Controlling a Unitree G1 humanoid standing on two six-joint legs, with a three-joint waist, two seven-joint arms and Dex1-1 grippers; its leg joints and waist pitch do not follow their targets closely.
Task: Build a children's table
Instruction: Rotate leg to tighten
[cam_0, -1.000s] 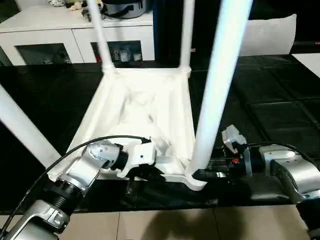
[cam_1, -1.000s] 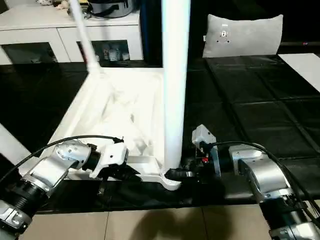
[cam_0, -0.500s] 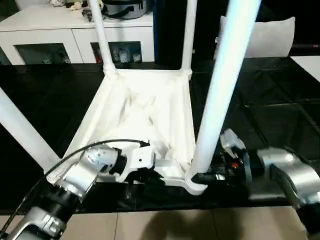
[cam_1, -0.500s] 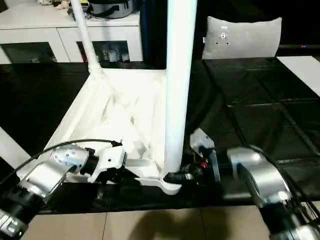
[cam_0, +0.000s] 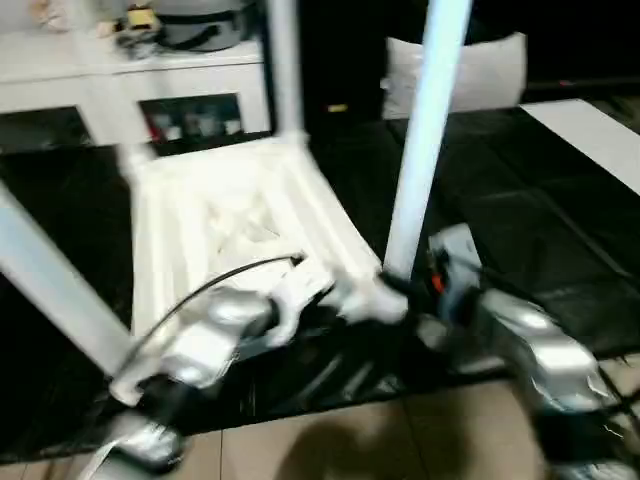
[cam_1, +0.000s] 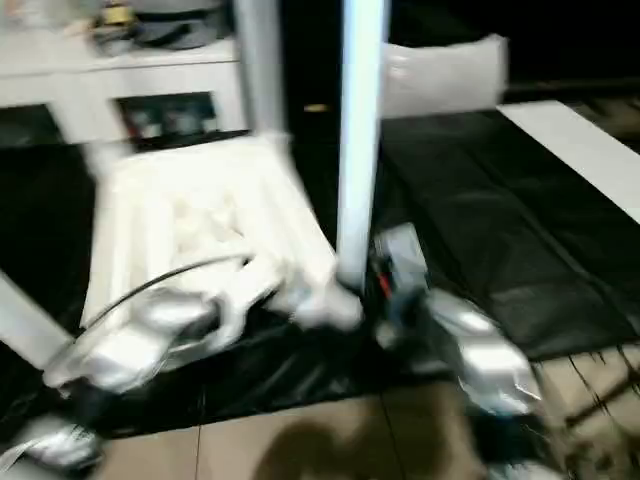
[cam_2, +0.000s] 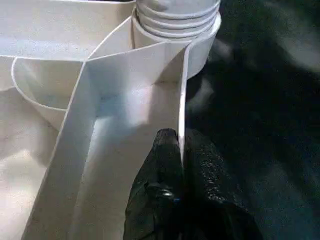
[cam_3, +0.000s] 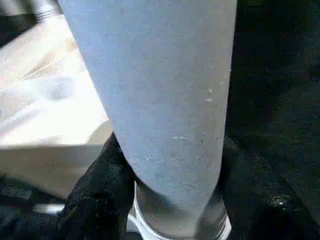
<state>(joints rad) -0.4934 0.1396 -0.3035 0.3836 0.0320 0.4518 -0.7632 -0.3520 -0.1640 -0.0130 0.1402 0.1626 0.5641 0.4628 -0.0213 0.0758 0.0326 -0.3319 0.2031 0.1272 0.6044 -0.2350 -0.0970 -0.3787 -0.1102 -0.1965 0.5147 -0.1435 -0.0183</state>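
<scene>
The white tabletop (cam_0: 230, 215) lies upside down on black floor mats, ribbed side up. Its legs stand in the corner sockets: the near right leg (cam_0: 415, 160), the near left leg (cam_0: 50, 290) and two far legs (cam_0: 283, 70). My left gripper (cam_2: 180, 137) is shut on the tabletop's thin near rim wall (cam_2: 182, 95), one black finger on each side, close to the near right socket (cam_2: 175, 30). My right gripper (cam_3: 170, 165) is shut on the base of the near right leg (cam_3: 160, 85), its fingers (cam_3: 97, 185) pressed against both sides just above the socket.
A white cabinet (cam_0: 130, 90) with glass doors stands behind the table. A grey pillow (cam_0: 470, 70) leans at the back right. Black mats (cam_0: 520, 200) cover the floor, a white panel (cam_0: 590, 130) lies at the right, and beige tiles (cam_0: 350, 440) begin near me.
The whole head view has swung and blurred, so the camera moved. My right gripper's fingers have closed in on the near right leg. My left gripper keeps its hold on the rim.
</scene>
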